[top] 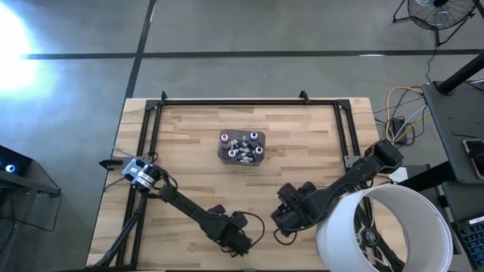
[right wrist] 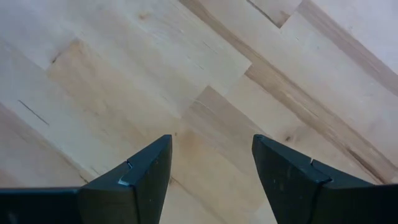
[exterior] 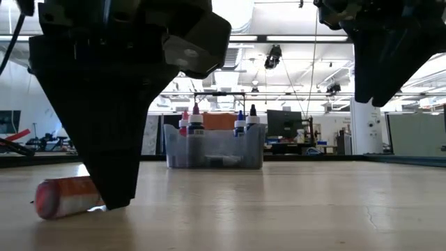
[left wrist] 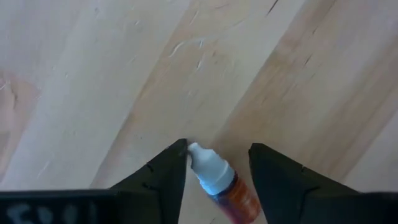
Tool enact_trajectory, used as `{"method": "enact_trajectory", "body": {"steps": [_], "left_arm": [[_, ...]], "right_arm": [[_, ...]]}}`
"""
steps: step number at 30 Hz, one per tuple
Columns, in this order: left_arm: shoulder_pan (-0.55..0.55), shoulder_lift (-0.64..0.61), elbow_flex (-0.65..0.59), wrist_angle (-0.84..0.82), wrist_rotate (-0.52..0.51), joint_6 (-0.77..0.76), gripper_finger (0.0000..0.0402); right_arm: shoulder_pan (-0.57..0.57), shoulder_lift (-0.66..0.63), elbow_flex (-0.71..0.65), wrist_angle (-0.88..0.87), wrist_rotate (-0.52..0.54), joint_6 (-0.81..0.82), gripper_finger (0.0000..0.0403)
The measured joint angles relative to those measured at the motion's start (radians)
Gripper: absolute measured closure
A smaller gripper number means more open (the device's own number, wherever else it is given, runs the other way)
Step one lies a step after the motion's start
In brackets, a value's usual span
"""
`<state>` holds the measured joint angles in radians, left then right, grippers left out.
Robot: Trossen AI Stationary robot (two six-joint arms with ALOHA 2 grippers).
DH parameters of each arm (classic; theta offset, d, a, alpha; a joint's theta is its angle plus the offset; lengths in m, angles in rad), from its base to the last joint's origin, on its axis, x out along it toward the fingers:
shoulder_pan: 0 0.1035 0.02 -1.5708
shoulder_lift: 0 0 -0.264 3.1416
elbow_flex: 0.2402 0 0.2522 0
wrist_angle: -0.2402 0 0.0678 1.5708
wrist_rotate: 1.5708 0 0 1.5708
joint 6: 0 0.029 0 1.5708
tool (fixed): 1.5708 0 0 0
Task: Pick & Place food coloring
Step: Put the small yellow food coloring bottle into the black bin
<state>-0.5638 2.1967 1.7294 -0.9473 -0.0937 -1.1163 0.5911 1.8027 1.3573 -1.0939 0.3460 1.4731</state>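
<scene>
1. Orange liquid fills the dropper bottle we see lying on its side on the wooden table; its white cap points up the left wrist frame.
2. We see the left gripper down at the table, lower centre of the high view, its 2 fingers straddling that bottle – 1 on each side. One finger is right against the cap; the other stands a little apart, so the grip is not yet made.
3. In the low view the same bottle lies at the lower left of the frame, half behind the big dark finger tip that reaches the table beside it.
4. We find the rest of the food coloring standing and lying in the grey translucent tub, centre of the high view, well apart from both arms.
5. Caps in red, blue, purple and white rise above the tub's rim in the low view.
6. The right gripper hangs with its fingers part open over bare wood – nothing between them – at the lower right of the high view, beside a white cylindrical bin.
</scene>
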Motion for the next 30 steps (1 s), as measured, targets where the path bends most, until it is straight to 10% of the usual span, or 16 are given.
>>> {"method": "enact_trajectory", "body": {"steps": [30], "left_arm": [[0.011,-0.008,0.08,-0.133,0.025,0.052,0.0354]], "right_arm": [[0.0,0.0,-0.026,0.005,0.023,-0.014,0.0183]]}}
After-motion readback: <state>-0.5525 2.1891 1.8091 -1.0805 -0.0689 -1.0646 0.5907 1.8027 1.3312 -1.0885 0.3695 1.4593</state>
